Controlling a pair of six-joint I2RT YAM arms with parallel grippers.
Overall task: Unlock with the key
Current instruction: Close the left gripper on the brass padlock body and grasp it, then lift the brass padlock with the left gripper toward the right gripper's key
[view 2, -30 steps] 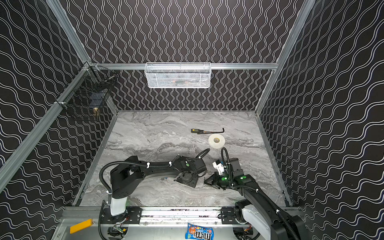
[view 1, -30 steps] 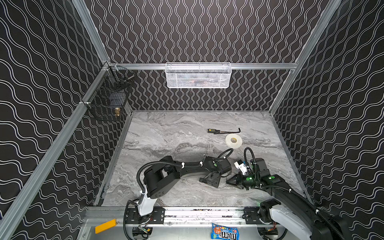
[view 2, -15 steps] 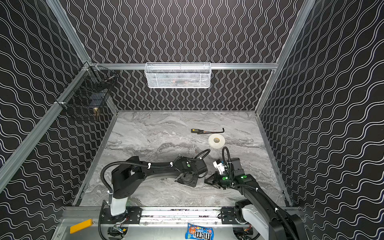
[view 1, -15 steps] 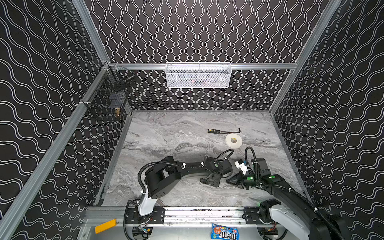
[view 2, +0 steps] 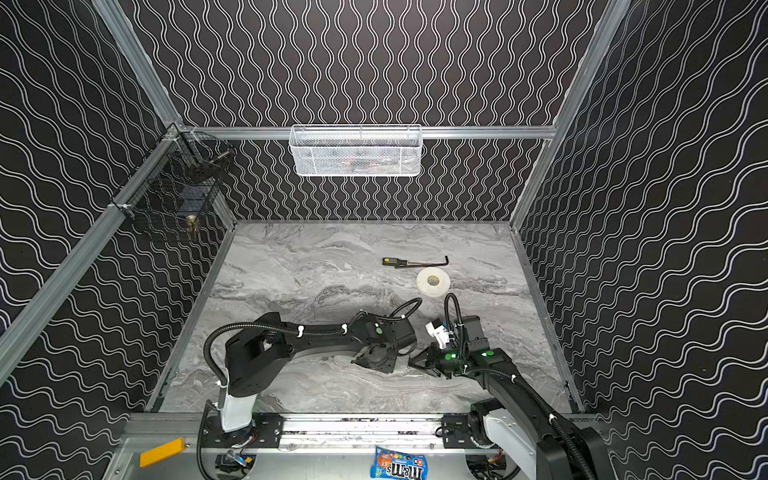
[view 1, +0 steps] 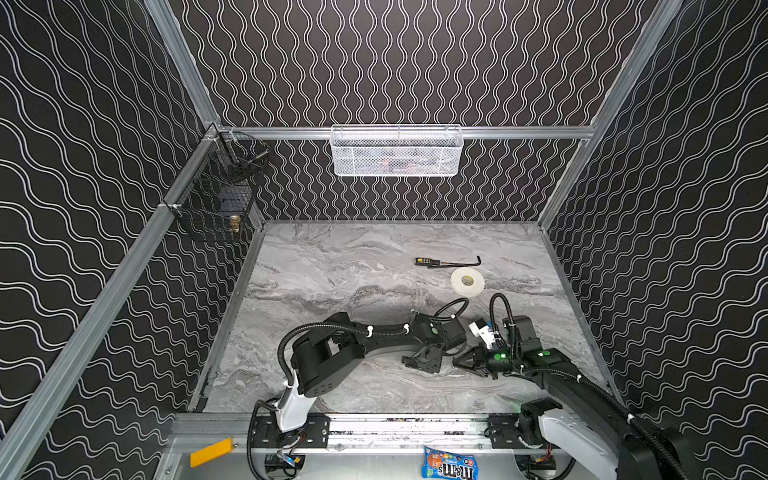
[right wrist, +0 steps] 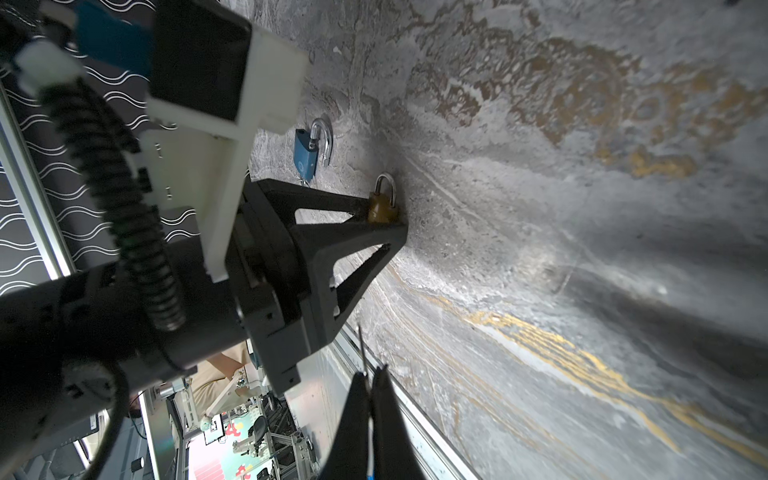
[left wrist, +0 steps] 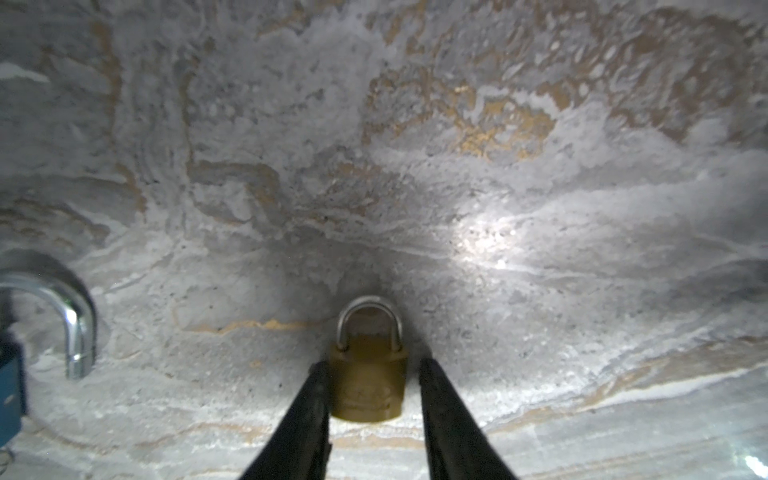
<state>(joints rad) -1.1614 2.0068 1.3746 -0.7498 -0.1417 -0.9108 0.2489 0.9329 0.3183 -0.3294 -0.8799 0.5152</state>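
Observation:
A small brass padlock point(left wrist: 368, 386) lies flat on the marble table, its shackle closed. My left gripper point(left wrist: 372, 365) straddles its body. One finger touches the side, while a narrow gap shows at the other. The right wrist view shows the same padlock point(right wrist: 382, 205) between those black fingers point(right wrist: 332, 241). My right gripper point(right wrist: 371, 372) is shut on the key point(right wrist: 363, 349), whose thin metal blade sticks out past the tips. In both top views the left gripper point(view 1: 424, 359) and right gripper point(view 1: 465, 361) face each other low over the table, hiding the padlock.
A blue padlock point(right wrist: 307, 153) with its shackle sprung open lies close beside the brass one. Farther back are a white tape roll point(view 1: 467, 281) and a black hex tool point(view 1: 446, 262). A white mesh basket point(view 1: 397, 151) and black wire basket point(view 1: 216, 195) hang on the walls.
My left gripper's jaws have narrowed around the brass padlock. The right arm has held its place with the key.

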